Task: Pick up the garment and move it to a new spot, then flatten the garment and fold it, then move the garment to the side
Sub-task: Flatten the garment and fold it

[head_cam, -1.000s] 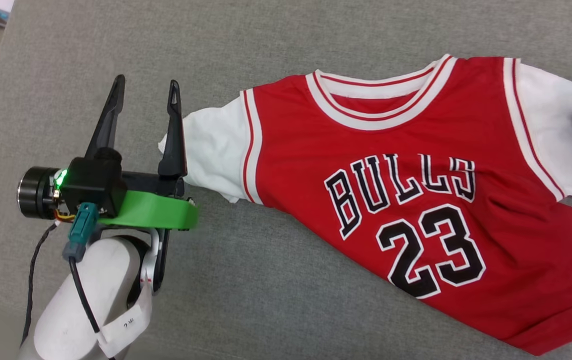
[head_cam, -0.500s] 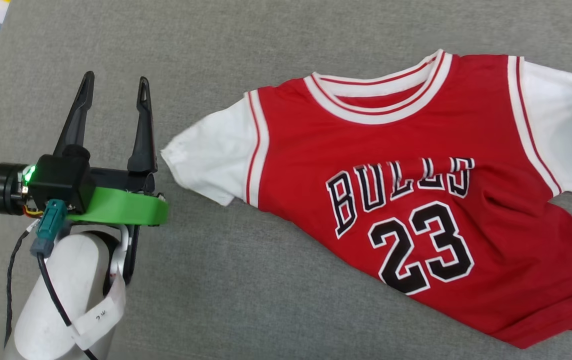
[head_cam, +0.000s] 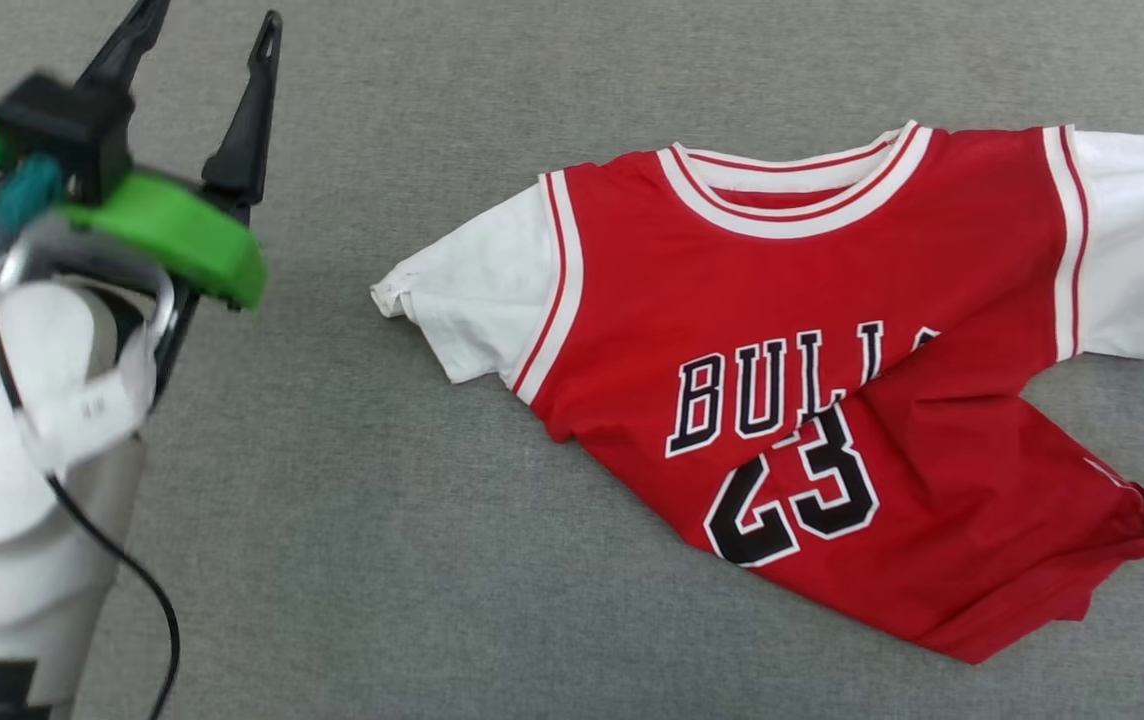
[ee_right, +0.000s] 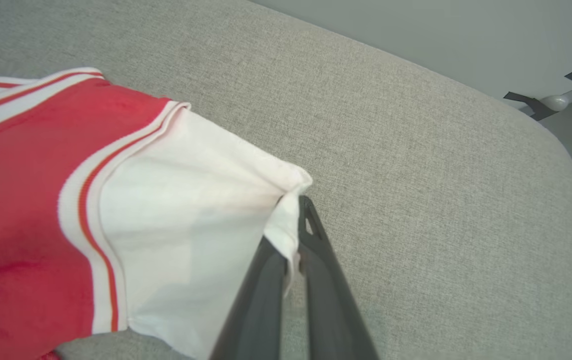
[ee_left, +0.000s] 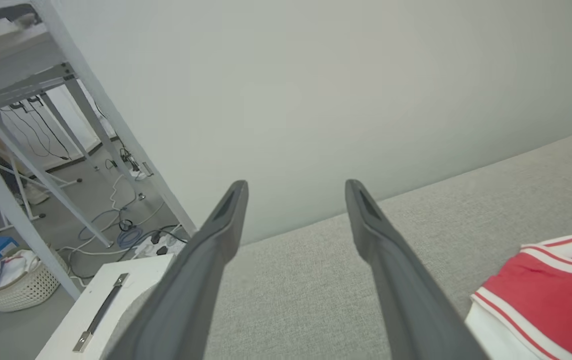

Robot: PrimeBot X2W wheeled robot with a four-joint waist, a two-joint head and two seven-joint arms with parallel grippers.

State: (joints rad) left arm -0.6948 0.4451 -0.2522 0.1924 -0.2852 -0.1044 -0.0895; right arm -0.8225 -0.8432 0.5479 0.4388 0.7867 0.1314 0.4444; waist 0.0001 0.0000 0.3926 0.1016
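The garment (head_cam: pixel 832 400), a red jersey with white sleeves and "BULLS 23" on its front, lies on the grey cushion (head_cam: pixel 452 560), its lower half creased over the lettering. My right gripper (ee_right: pixel 293 220) is shut on the hem of one white sleeve (ee_right: pixel 186 200), the cloth pinched between its dark fingers. My left gripper (head_cam: pixel 197 30) is open and raised at the upper left of the head view, well clear of the other white sleeve (head_cam: pixel 472 290). In the left wrist view my left gripper (ee_left: pixel 296 200) has nothing between its fingers, and the garment (ee_left: pixel 551 295) lies at the lower right.
The grey cushion's rounded corner (ee_right: pixel 556 145) lies just beyond the held sleeve. Off the cushion's left side stand a white table frame (ee_left: pixel 41 125), a white box (ee_left: pixel 111 300), floor cables (ee_left: pixel 126 230) and a wicker basket (ee_left: pixel 11 280).
My right gripper has shut on the right sleeve. My left gripper has drawn away left from the left sleeve and risen. The garment's lower half has bunched up.
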